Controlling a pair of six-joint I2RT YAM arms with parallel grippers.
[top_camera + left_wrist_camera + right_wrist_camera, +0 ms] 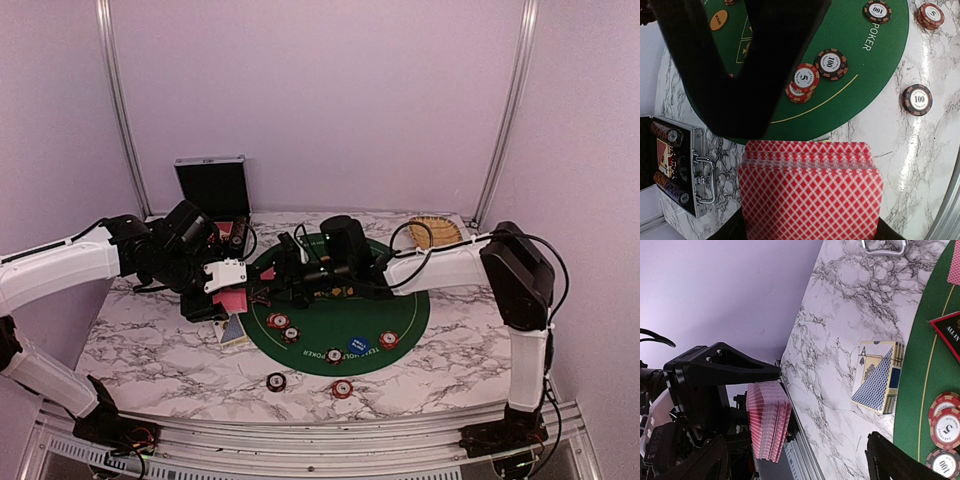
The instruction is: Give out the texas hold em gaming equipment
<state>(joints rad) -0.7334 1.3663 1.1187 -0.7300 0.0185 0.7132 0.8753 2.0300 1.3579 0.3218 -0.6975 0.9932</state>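
Note:
My left gripper (pixel 228 300) is shut on a deck of red-backed cards (pixel 810 190), gripped by its side edges above the marble, just left of the green mat (pixel 400 305). My right gripper (pixel 272 288) is open, its fingers wide apart, right beside the deck (pixel 767 420); one finger (pixel 765 60) crosses the left wrist view. Red and dark chips (pixel 805 77) lie on the mat and two (pixel 276 381) on the marble in front. A blue disc (pixel 358 345), an orange disc (pixel 718 20), a dark triangular marker (pixel 950 332) and one red card (pixel 955 265) lie on the mat.
A blue-patterned card box (pixel 235 330) with an ace of spades lies by the mat's left edge. The open black case (pixel 212 185) with chips inside stands at the back left. A wicker basket (pixel 435 232) is at the back right. The metal rail (pixel 300 440) runs along the near edge.

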